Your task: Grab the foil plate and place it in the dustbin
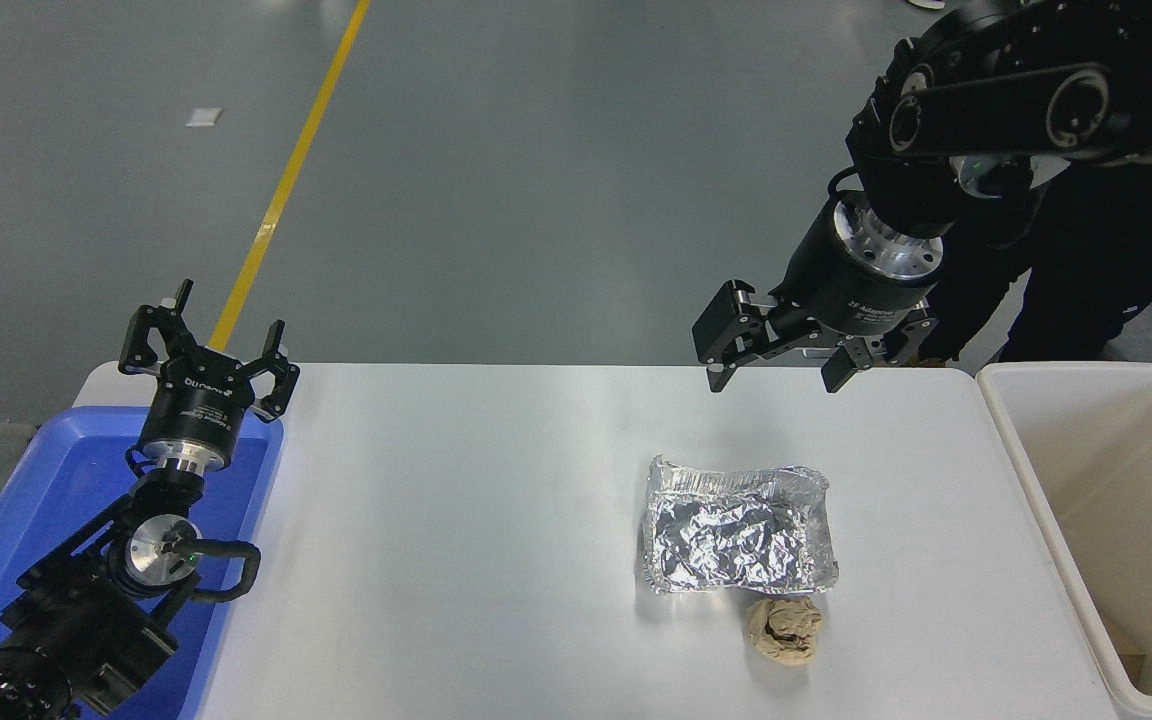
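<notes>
Grey concrete floor with a yellow line (288, 180) lay beyond the white table (456, 560). At the far left a blue plastic bin (46, 490) stood against the table's left edge, and over it the parked left gripper (208, 345) pointed away from the camera, its fingers spread wide and empty. Right of the table's middle, the foil plate (736, 540) lay flat on the surface, crinkled, with its raised rim up. A small crumpled tan paper ball (784, 628) sat just beside the plate's near right corner. Above the table's far edge, well apart from the plate, the right gripper (774, 370) hung with its jaws spread wide, holding nothing. Behind the right arm a person in dark clothing (1106, 270) stood at the far side. At the right edge stood the off-white dustbin (1026, 470), close against the table.
</notes>
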### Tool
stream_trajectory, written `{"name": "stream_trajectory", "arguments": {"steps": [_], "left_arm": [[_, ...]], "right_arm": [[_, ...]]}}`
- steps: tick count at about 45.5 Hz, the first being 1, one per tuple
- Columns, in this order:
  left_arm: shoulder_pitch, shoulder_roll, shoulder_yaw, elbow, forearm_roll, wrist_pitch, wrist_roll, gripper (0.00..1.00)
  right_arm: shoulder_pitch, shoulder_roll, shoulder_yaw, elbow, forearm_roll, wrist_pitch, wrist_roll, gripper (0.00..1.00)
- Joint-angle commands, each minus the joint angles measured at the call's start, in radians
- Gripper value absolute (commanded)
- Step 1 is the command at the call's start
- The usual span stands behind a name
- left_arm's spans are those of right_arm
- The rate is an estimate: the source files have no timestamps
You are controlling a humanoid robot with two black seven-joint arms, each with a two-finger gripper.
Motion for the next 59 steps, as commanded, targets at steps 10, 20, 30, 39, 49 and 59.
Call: {"name": "stream_trajectory", "arguments": {"steps": [10,20,30,39,49,59], "left_arm": [[-0.001,0.0,0.0,0.0,0.0,0.0,0.002,0.98],[-0.001,0.0,0.0,0.0,0.0,0.0,0.002,0.98],[-0.001,0.0,0.0,0.0,0.0,0.0,0.002,0.98],[-0.001,0.0,0.0,-0.002,0.0,0.0,0.002,0.98],[-0.001,0.0,0.0,0.0,0.0,0.0,0.002,0.98],[-0.001,0.0,0.0,0.0,0.0,0.0,0.002,0.98]], "right_arm": [[-0.002,-0.012,0.009,-0.004,0.016,0.0,0.0,1.0],[-0.006,-0.015,-0.004,-0.004,0.018,0.0,0.0,1.0],[-0.012,-0.055,-0.008,-0.01,0.012,0.0,0.0,1.0],[-0.124,-0.05,-0.014,-0.065,-0.02,0.0,-0.002,1.0],[-0.279,-0.046,-0.068,-0.084,-0.152,-0.141,0.0,1.0],[-0.423,-0.046,-0.07,-0.11,-0.204,-0.354,0.0,1.0]]}}
